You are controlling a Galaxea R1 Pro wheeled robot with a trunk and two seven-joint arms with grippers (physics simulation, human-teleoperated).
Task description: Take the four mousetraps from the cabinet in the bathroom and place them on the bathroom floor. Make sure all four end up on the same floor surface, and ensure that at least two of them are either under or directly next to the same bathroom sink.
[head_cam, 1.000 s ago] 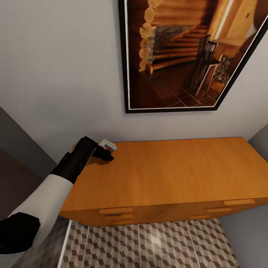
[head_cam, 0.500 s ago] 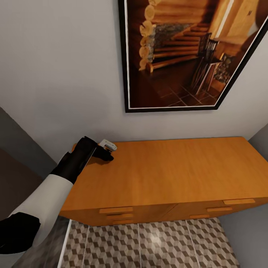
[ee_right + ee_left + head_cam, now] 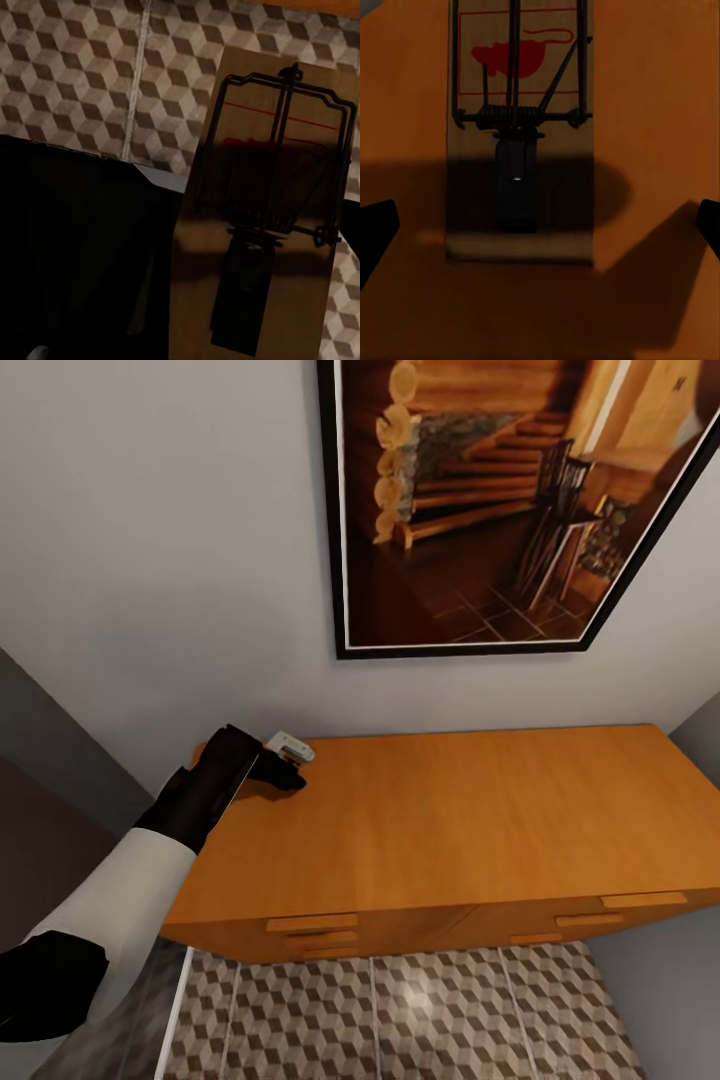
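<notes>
Near the lower edge of the head view lies the cube-patterned brown, beige and white tiled bathroom floor (image 3: 420,1010). Right wrist view: the right hand (image 3: 161,259) looks clamped on a flat brown wooden mousetrap (image 3: 262,225), its fingers lost in shadow. Farther, upper left on the orange-brown wooden drawer cabinet (image 3: 450,830), the left hand (image 3: 540,225) is spread apart over a second mousetrap (image 3: 520,135), apparently about to pick it up. Next: lower, then close. The trap's far end is cut off.

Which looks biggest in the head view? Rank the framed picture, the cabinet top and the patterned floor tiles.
1. Framed picture and cabinet top: too alike to rank; the picture is cropped.
2. Patterned floor tiles, the smallest visible patch.
</notes>
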